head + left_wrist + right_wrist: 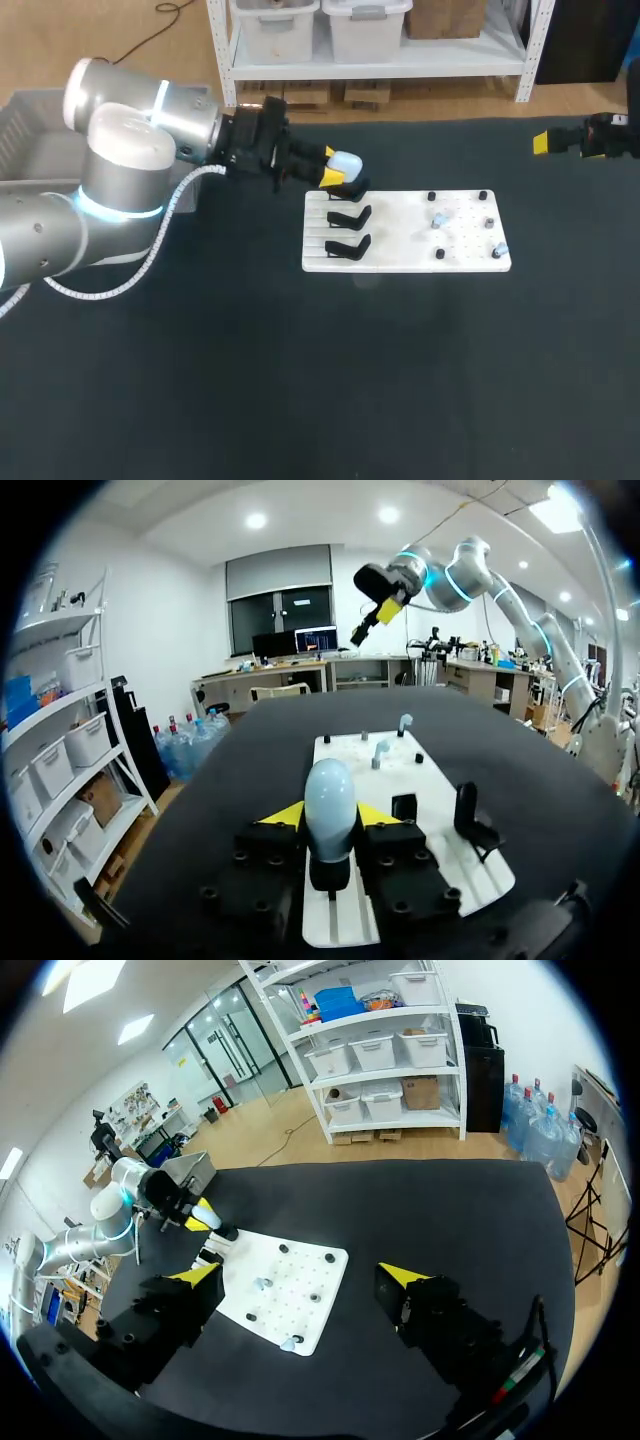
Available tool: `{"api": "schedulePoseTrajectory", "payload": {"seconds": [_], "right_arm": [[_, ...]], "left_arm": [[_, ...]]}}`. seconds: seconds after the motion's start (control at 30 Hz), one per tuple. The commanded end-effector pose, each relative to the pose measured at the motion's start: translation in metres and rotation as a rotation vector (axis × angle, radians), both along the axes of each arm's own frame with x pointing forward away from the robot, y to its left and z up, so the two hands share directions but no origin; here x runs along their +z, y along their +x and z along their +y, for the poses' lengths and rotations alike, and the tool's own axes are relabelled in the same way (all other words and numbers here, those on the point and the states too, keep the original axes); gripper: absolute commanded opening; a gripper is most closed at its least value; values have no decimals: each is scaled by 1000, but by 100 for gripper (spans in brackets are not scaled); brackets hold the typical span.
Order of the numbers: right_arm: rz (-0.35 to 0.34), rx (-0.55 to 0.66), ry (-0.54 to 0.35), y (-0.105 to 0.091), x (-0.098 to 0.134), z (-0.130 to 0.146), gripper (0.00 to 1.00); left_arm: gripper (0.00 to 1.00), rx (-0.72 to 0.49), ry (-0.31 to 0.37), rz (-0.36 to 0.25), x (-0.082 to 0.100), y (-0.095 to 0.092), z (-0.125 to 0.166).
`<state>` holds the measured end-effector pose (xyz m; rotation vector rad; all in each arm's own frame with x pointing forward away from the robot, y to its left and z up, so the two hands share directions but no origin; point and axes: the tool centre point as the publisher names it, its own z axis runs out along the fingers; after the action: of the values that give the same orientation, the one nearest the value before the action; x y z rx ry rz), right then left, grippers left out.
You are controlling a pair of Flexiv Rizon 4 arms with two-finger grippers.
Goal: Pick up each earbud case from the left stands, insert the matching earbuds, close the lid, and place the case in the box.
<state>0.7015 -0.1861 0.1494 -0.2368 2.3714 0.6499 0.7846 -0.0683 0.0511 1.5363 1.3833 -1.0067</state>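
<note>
Where our sight is blocked: the left gripper (338,172) covers a small part of the topmost stand (355,188) at the upper left corner of the board (400,256), so we cannot tell whether the earbud case (346,162) rests on it.
Cut off: the right gripper (545,143) runs off the frame's upper right edge in the head view.
Hard to make out: the earbuds (437,220) are tiny pale specks among black pegs (440,254) on the board's right half. We cannot make out a lid seam on the case.
Earbud case: pale blue-white, smooth, egg-shaped, held nearly level just above the frame's centre.
Left jaws: pinching the case from both sides.
Right jaws: spread wide, with the board ahead of them.
Other stands (348,215): two, black, on the board's left side.
Box (25,130): grey, upper left of the frame.
</note>
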Motion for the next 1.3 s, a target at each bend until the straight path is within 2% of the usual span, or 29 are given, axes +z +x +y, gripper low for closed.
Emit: {"api": "schedulePoseTrajectory", "payload": {"seconds": [0.03, 0.3, 0.47, 0.73, 1.3], "right_arm": [[0, -1, -2, 0, 0, 0, 100], [0, -1, -2, 0, 0, 0, 100], [0, -1, -2, 0, 0, 0, 100], [0, -1, -2, 0, 0, 0, 100], [0, -1, -2, 0, 0, 0, 100]], "left_arm": [[0, 23, -41, -15, 23, -21, 13], [0, 25, -183, -14, 76, -50, 17], [0, 33, -220, -11, 93, -63, 18], [0, 82, -283, 44, 121, -90, 23], [0, 82, -283, 44, 121, -90, 23]]}}
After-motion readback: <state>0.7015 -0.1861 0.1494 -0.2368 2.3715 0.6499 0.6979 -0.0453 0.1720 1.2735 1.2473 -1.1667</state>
